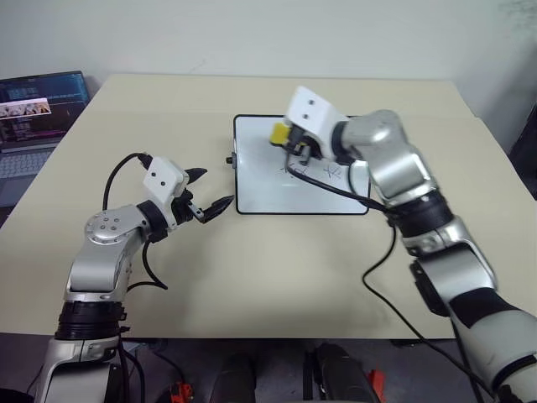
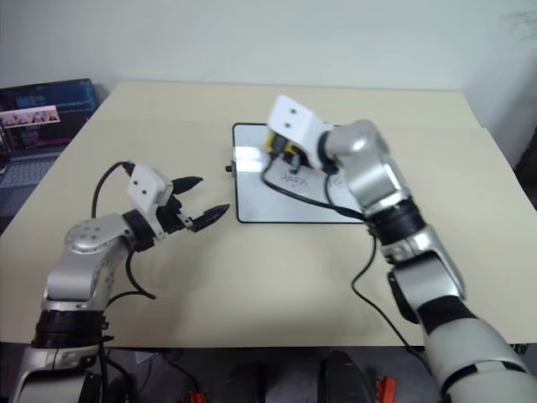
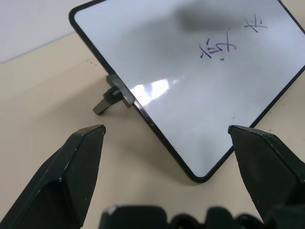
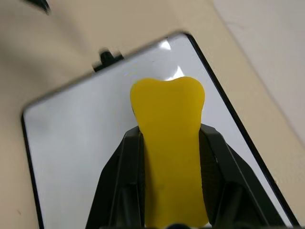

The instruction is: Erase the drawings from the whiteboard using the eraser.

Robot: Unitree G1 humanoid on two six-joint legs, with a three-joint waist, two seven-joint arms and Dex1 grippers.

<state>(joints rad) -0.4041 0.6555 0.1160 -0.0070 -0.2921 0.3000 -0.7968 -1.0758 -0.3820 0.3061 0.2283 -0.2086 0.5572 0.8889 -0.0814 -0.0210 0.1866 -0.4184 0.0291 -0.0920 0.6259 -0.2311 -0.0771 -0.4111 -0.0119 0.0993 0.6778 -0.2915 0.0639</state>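
The whiteboard lies flat in the middle of the table, its black side knob facing my left arm. Two dark scribbled drawings show on its right half, also visible in the left wrist view as drawings. My right gripper is shut on the yellow eraser, which it holds over the board's far middle, left of the marks. The eraser sticks out between both fingers. My left gripper stands open just left of the board's near corner, holding nothing.
An open laptop sits at the table's far left corner. A black cable from my right wrist droops across the board's right side. The beige table spreads out in front of the board.
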